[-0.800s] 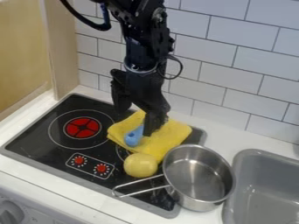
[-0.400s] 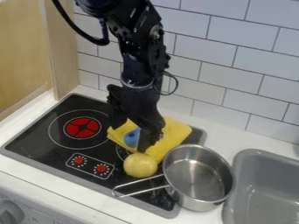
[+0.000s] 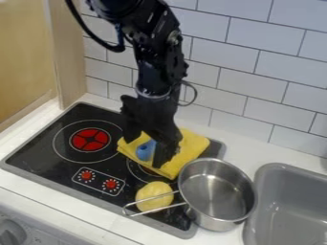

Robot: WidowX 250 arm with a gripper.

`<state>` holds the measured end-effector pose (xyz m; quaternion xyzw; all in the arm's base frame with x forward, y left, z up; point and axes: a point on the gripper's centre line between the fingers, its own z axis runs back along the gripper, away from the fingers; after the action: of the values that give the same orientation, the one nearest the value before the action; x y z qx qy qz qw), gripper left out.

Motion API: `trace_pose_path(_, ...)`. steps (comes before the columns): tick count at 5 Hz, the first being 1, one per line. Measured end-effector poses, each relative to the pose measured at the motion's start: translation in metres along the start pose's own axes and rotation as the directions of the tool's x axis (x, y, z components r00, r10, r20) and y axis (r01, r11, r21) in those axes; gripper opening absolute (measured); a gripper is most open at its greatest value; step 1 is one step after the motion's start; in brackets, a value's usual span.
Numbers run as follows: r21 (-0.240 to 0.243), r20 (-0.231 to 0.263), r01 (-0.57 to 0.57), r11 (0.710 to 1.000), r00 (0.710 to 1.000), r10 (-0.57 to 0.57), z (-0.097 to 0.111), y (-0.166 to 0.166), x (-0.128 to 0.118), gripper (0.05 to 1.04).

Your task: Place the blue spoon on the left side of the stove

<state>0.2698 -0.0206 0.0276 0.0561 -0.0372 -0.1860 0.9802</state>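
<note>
Black and spread wide, the gripper (image 3: 145,150) hangs down over the middle of the stove (image 3: 37,152), one finger to the left and far side, the other to the right and near side. The blue spoon (image 3: 146,151) lies in the gap between them as seen from the camera, its rounded end with a dark hole turned left; the rest of it is hidden behind the right finger. Whether either finger touches it, I cannot tell.

Under the spoon is a folded yellow cloth (image 3: 195,145), reaching out past the right finger toward the stove's far right part. Nearer than the cloth sits a pale yellow, rounded thing (image 3: 153,196), with the metal handle (image 3: 132,211) of a pot crossing over it. The steel pot (image 3: 216,191) itself stands upright on the right, over the stove's edge, its handle pointing left.

Left of the gripper, the stove shows a red burner (image 3: 89,139) inside a thin white ring, and nearer, two red knobs (image 3: 111,184) in a white outline. Right of the pot is a grey sink (image 3: 290,203); white tiles (image 3: 256,60) line the far wall.
</note>
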Motion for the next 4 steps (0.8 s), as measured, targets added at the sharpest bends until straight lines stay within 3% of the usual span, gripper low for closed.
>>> trace_pose_path(2,-0.013,0.007,-0.008,1.0,1.0,0.008,-0.001,0.006,0.008,0.999)
trace_pose_path(4,-0.034,-0.04,-0.053,0.998,0.998,0.052,-0.014,0.014,0.0,0.941)
